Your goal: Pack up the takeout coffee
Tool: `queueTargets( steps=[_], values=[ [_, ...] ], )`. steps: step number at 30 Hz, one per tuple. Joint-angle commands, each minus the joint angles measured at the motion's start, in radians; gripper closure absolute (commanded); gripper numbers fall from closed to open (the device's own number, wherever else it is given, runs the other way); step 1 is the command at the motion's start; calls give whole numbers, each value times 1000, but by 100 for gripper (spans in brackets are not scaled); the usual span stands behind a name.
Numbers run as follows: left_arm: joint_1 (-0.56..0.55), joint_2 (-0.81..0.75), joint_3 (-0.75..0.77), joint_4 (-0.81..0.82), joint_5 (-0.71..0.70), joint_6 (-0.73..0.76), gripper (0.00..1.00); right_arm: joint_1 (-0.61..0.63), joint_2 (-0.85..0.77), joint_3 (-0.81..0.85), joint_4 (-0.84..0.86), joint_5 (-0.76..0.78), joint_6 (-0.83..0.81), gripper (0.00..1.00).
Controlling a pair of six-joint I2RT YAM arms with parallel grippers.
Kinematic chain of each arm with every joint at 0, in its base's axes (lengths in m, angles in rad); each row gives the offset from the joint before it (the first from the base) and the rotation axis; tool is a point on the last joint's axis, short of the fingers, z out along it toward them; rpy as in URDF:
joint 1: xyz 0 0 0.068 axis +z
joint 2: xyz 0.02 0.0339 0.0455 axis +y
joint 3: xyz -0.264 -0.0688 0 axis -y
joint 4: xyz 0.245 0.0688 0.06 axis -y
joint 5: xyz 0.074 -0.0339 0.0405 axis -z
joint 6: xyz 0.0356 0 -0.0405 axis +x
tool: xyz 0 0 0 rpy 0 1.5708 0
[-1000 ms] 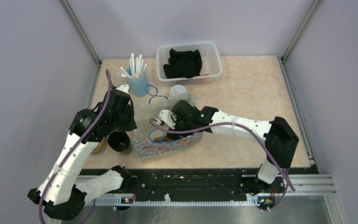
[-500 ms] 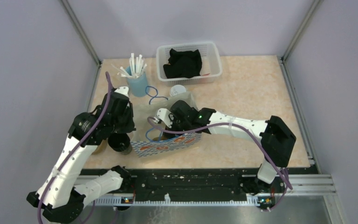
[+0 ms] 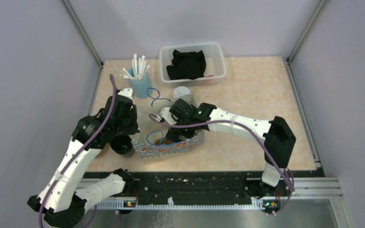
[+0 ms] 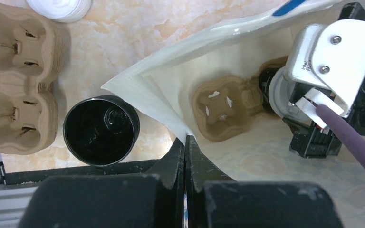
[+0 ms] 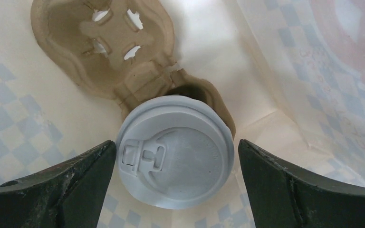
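A takeout coffee cup with a grey lid (image 5: 174, 151) stands in one pocket of a brown pulp carrier (image 5: 100, 47) at the bottom of a checked paper bag (image 3: 171, 148). The carrier's other pocket holds nothing. My right gripper (image 5: 176, 152) reaches down into the bag and is open. Its fingers (image 5: 83, 180) stand either side of the lid, the left one close to the rim and the right one clear of it. My left gripper (image 4: 186, 142) is shut on the bag's left rim (image 4: 171, 85), holding the mouth open.
An all-black cup (image 4: 100, 130) stands just left of the bag, beside a stack of spare carriers (image 4: 16, 78). Further back are a white lid (image 3: 181, 91), a blue cup of straws (image 3: 139, 83) and a white basket (image 3: 217, 61) holding black cloth.
My right gripper's jaws have spread wider and let go of the cup. The right arm has shifted slightly left and back over the bag. The left arm keeps its hold.
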Motion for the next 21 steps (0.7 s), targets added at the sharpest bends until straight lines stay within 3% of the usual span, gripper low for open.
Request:
queueTargets(
  steps=[1, 12, 21],
  values=[
    [3, -16, -25, 44, -23, 6, 100, 28, -40, 77, -54, 47, 63, 1],
    [2, -19, -41, 75, -6, 9, 100, 56, -105, 162, -110, 174, 153, 1],
    [3, 1, -52, 94, -17, 30, 100, 57, -156, 387, -205, 160, 217, 1]
  ],
)
